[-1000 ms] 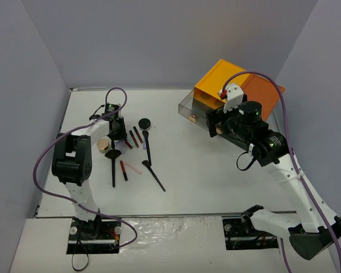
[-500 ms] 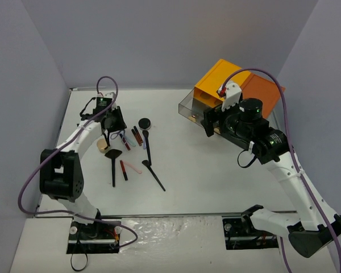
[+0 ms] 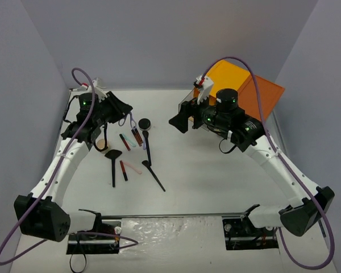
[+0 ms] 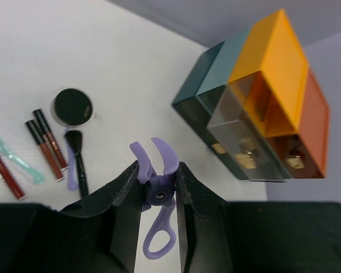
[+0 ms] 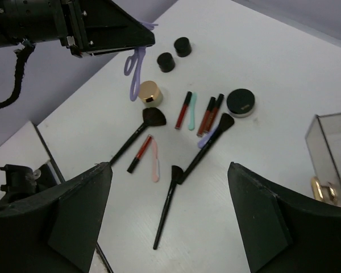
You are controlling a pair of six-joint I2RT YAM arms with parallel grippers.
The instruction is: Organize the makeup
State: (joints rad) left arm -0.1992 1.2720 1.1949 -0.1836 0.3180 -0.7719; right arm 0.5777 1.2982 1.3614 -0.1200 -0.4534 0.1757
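Observation:
My left gripper point(image 4: 158, 185) is shut on a purple looped tool point(image 4: 159, 227) and holds it above the table; it also shows in the top view point(image 3: 126, 110). The makeup lies below it: black brushes point(image 3: 113, 165) point(image 3: 154, 176), a round black jar point(image 3: 144, 124), a tan compact point(image 3: 100, 144), red sticks point(image 3: 125, 141) and a pink stick point(image 3: 133, 169). In the right wrist view I see two small black jars point(image 5: 166, 61), the gold-tan compact point(image 5: 150, 93) and the brushes point(image 5: 168, 205). My right gripper point(image 5: 170, 216) is open and empty, high above the table.
The orange-topped dark drawer box point(image 3: 241, 85) stands at the back right, behind my right gripper point(image 3: 182, 118). Its clear drawers point(image 4: 247, 145) face the table's middle. Grey walls enclose the table on three sides.

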